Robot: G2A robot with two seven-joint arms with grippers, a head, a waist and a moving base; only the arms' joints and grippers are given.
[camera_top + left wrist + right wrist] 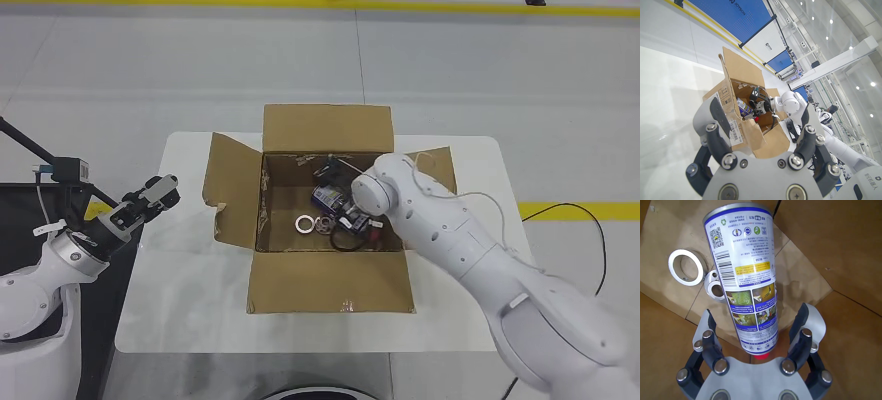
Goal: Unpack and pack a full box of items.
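the right gripper [756,311] is down inside the box [330,285], fingers apart on either side of the can [742,275] and not yet touching it. the can sits in the middle of the box, its red cap [762,356] toward the palm.

risks, as i judge them: the can is round and glossy, so a squeeze that lands off-centre could roll it or squirt it out. the fingers flank the cap end, so the long body would hang out ahead of the grip and could tip or swing on the lift, striking a box wall. a big ring [676,270] and a small ring [708,283] lie just left of the can, the small one partly behind it. a rolling can would knock them about.

the left gripper [760,108] hangs over the table's left edge, fingers wide apart, holding nothing.

the table [180,290] is white and smooth, so a shoved box could slide on it. around it is pale grey floor [120,70] with a yellow line [560,208], and blue panels [738,20] stand at the far side of a bright hall.
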